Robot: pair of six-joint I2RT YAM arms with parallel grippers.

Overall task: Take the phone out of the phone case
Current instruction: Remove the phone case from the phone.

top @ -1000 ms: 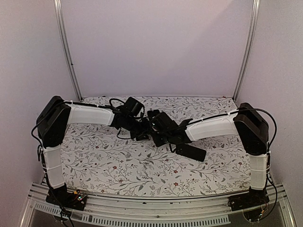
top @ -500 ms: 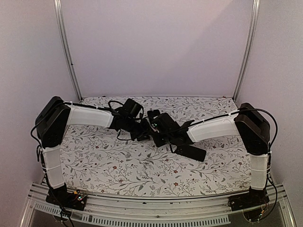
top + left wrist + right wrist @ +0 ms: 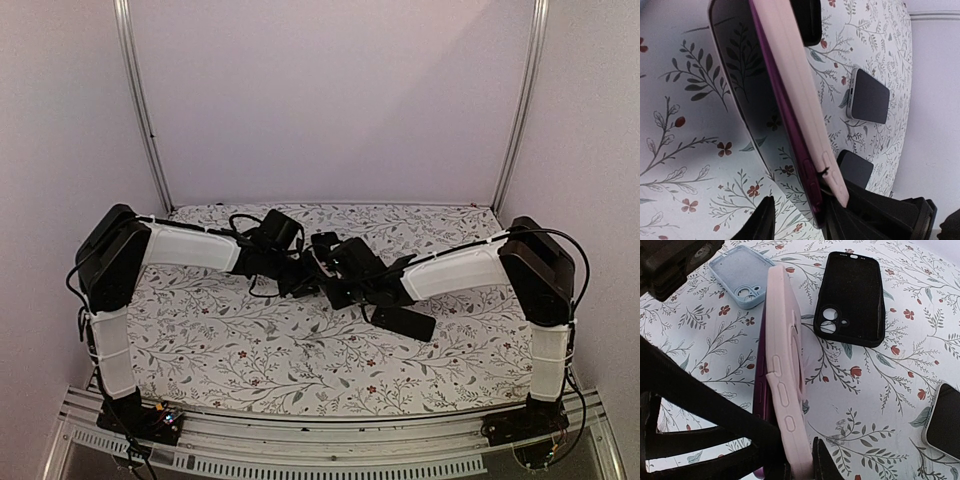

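Pale lilac walls (image 3: 330,100), floral-print table (image 3: 250,350), aluminium uprights (image 3: 141,100)

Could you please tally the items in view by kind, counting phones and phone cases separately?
Phone cases: 3 (pink phone case, black phone case, light blue phone case)
Phones: 2 (purple phone seated in the pink one, silver-edged phone lying flat)
Phone or case: 1 (black, lying flat)
Total: 6

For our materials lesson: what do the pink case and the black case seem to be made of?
Pink case: probably soft silicone, matte, with moulded button bumps. Black case: likely matte rubbery plastic; dull surface, rounded moulded camera holes.
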